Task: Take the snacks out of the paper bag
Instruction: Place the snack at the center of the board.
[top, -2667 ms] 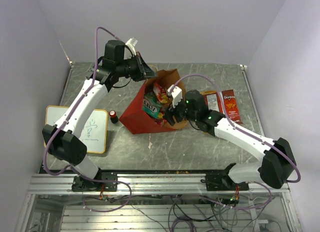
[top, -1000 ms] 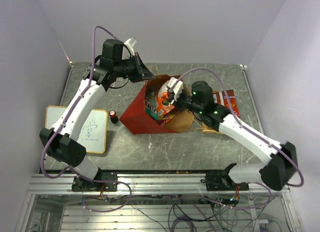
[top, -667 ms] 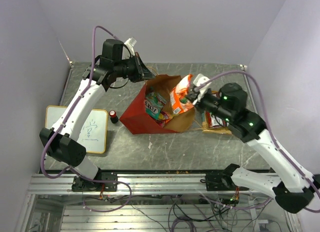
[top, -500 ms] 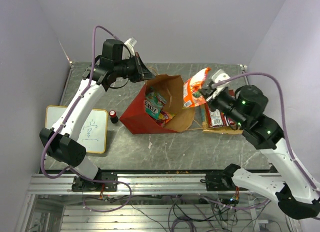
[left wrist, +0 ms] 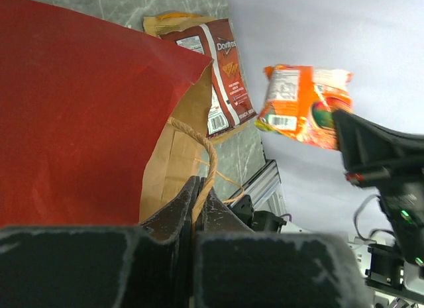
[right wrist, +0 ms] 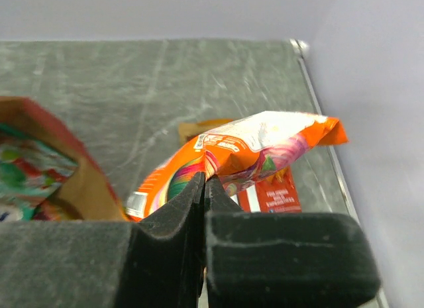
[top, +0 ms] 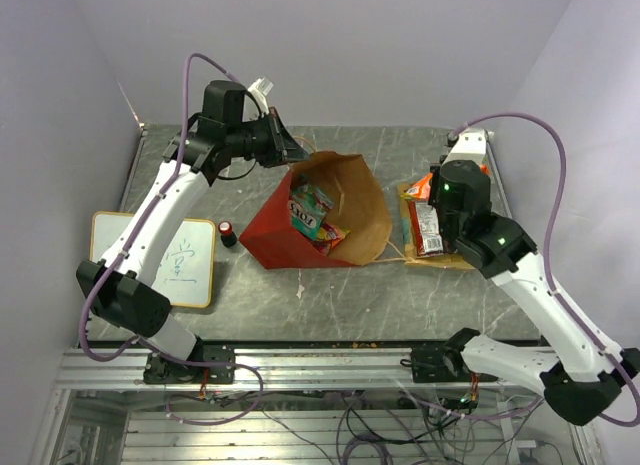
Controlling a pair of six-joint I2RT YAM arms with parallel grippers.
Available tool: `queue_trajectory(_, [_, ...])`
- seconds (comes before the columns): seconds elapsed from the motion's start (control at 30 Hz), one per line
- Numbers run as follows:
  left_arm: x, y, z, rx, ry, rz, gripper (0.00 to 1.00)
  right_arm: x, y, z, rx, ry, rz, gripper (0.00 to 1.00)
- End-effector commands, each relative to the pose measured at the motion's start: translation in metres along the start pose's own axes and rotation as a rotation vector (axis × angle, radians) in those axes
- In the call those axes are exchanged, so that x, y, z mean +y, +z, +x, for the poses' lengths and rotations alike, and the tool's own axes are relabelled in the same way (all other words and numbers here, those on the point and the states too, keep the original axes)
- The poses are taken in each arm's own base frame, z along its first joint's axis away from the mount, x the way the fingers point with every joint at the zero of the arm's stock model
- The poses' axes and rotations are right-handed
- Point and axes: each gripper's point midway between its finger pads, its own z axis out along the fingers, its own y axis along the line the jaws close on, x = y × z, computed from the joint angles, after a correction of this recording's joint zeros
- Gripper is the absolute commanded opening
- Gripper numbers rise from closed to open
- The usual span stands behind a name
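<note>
The large red paper bag (top: 268, 233), brown kraft inside, gapes at table centre, its thin twisted cord handle (left wrist: 211, 155) pinched in the closed left gripper (left wrist: 199, 192) at 11 o'clock, while at 3 o'clock the right gripper (right wrist: 204, 187) clamps a glossy, crinkled orange multicoloured snack packet (right wrist: 265, 146) aloft above 1 flat red Doritos packet (left wrist: 224, 63).

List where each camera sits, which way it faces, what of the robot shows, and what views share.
Top external: above and behind the bases, looking down on the grey stone table; both arms show, flanking the red paper bag with kraft inside.
Left wrist: on the left arm, facing along the left gripper, shut on the bag's cord handle.
Right wrist: on the right arm, facing along the right gripper, shut on a glossy orange snack packet.
Shared: both wrist views show that packet and the dark red Doritos bag.
</note>
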Motion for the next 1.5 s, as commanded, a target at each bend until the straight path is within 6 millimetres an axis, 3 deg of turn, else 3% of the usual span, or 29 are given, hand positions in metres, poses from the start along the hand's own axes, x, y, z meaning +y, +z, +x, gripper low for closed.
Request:
queue_trajectory(0.0, [-0.017, -0.016, 0.004, -0.01, 0.03, 0.041, 0.07, -0.035, 0.028, 0.02, 0.012, 0.231, 0.201, 0.0])
queue_trajectory(0.17, [-0.019, -0.017, 0.003, -0.019, 0.025, 0.043, 0.07, -0.063, 0.069, 0.068, 0.126, 0.349, 0.306, 0.0])
queue_trajectory(0.3, [-0.02, -0.018, 0.002, -0.02, 0.027, 0.043, 0.07, -0.072, 0.089, 0.078, 0.115, 0.402, 0.336, 0.0])
queue_trajectory(0.43, [-0.02, -0.018, 0.001, -0.017, 0.03, 0.042, 0.07, -0.086, 0.1, 0.094, 0.117, 0.45, 0.409, 0.0])
queue_trajectory(0.6, [-0.022, -0.018, -0.001, -0.017, 0.035, 0.042, 0.07, -0.09, 0.108, 0.112, 0.128, 0.487, 0.453, 0.0])
queue_trajectory(0.83, [-0.02, -0.02, 0.001, -0.014, 0.037, 0.034, 0.07, -0.089, 0.102, 0.152, 0.178, 0.478, 0.469, 0.0])
queue_trajectory(1.03, [-0.021, -0.02, 0.002, -0.011, 0.038, 0.034, 0.07, -0.081, 0.082, 0.189, 0.273, 0.511, 0.443, 0.0])
queue_trajectory(1.47, [-0.022, -0.016, 0.002, -0.003, 0.027, 0.052, 0.07, -0.044, 0.048, 0.252, 0.518, 0.753, 0.414, 0.0])
